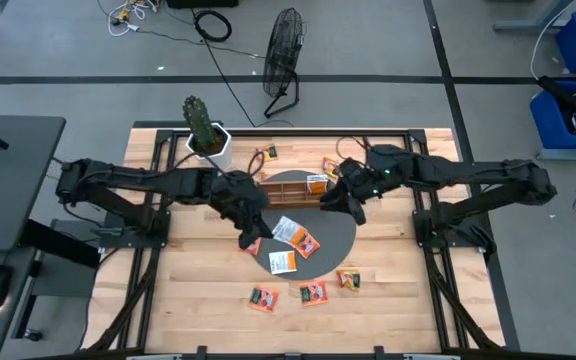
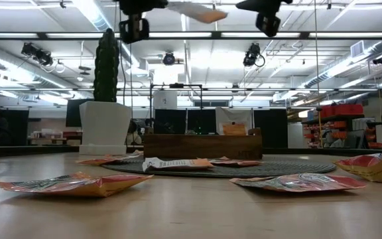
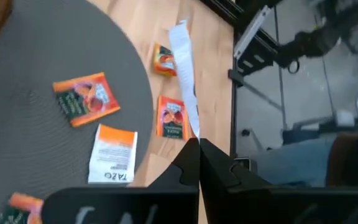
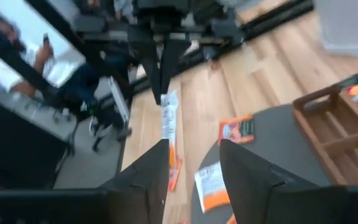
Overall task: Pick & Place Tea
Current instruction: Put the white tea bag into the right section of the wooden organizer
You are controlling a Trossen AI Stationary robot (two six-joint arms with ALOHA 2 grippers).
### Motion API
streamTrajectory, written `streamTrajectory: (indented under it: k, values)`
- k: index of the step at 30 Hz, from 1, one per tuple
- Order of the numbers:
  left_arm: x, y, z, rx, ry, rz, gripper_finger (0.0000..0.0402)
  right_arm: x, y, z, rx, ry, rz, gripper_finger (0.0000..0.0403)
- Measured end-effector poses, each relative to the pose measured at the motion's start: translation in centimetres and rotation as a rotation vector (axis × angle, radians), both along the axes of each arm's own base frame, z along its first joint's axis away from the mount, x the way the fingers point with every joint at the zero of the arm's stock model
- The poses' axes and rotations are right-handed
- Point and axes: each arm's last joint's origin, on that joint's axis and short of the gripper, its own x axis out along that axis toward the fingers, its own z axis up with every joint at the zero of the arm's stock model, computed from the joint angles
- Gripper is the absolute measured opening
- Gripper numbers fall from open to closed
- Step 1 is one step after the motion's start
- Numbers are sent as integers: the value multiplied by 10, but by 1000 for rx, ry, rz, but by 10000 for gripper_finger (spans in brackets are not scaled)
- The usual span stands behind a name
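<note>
High view: flat square paper sachets (image 1: 305, 242)

Blurred person (image 4: 17, 50) cut off at edge, sachet (image 3: 17, 208) partly hidden by left tool (image 3: 199, 163)

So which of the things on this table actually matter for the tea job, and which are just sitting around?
For the job:
- tea sachets scattered on the table
- white sachet held in the shut left gripper
- open right gripper, facing that sachet
- wooden slotted tray
- round grey mat

Lying about:
- potted cactus
- black fan on the floor
</note>
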Motion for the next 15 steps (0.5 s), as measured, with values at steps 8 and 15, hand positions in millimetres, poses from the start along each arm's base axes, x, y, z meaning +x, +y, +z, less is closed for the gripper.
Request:
streamTrajectory:
  k: [8, 15]
  values:
    - [21, 2, 9, 131, 62, -115, 0, 40, -6, 9, -39, 126, 153, 149]
    - [22, 12, 12, 168, 61, -115, 0, 69, -8, 17, -57, 166, 196, 149]
